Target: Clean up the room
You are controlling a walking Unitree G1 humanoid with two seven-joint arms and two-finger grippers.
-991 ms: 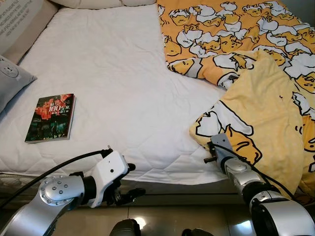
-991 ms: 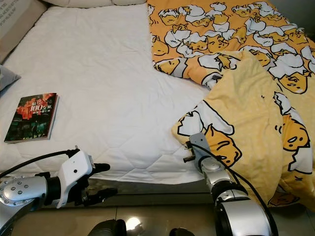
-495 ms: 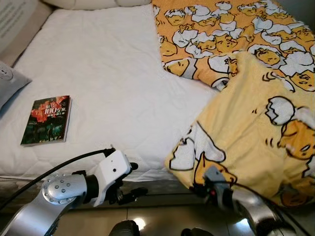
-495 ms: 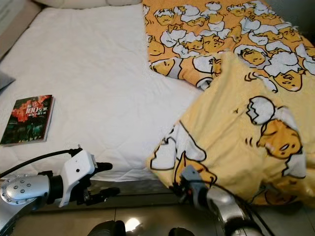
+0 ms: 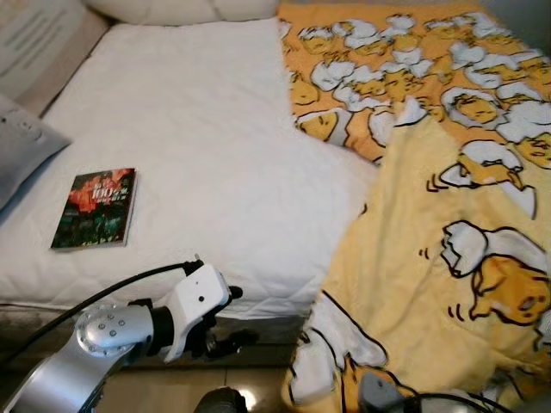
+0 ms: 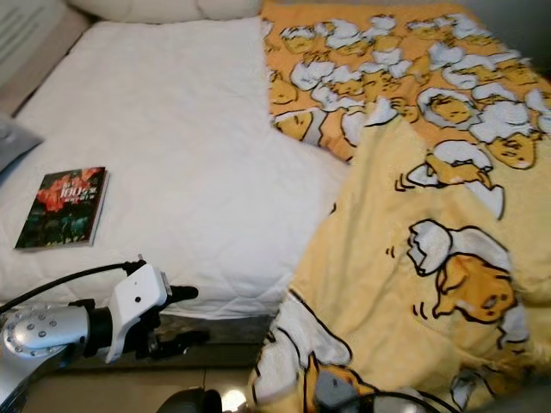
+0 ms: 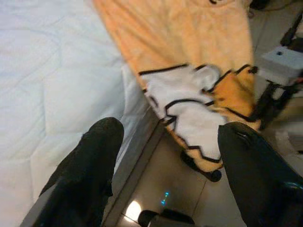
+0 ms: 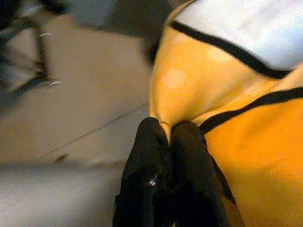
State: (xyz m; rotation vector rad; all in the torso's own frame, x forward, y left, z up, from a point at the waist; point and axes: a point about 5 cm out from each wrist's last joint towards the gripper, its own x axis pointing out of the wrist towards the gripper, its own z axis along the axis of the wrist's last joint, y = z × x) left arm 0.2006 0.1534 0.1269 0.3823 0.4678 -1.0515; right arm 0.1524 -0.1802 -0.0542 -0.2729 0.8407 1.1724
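A yellow blanket point(image 5: 448, 241) printed with cartoon eggs covers the right side of the bed, and its near corner point(image 7: 189, 104) hangs over the front edge of the white mattress point(image 5: 198, 155). My right gripper point(image 8: 168, 130) is shut on a fold of that corner, low by the floor; its wrist point(image 5: 374, 396) peeks out under the cloth. In front of the bed's edge, left of the hanging corner, my left gripper point(image 5: 237, 316) is open, its fingers point(image 7: 90, 161) wide apart around nothing. A dark book point(image 5: 95, 206) with a red cover lies on the mattress at the left.
A grey pillow point(image 5: 17, 146) leans at the bed's left edge and a cream pillow point(image 5: 172, 9) lies at the head. Shiny floor tiles point(image 7: 156, 189) run along the bed front.
My right gripper has drawn the blanket corner toward me and down past the front edge of the bed, spreading the cloth. The left arm has barely moved.
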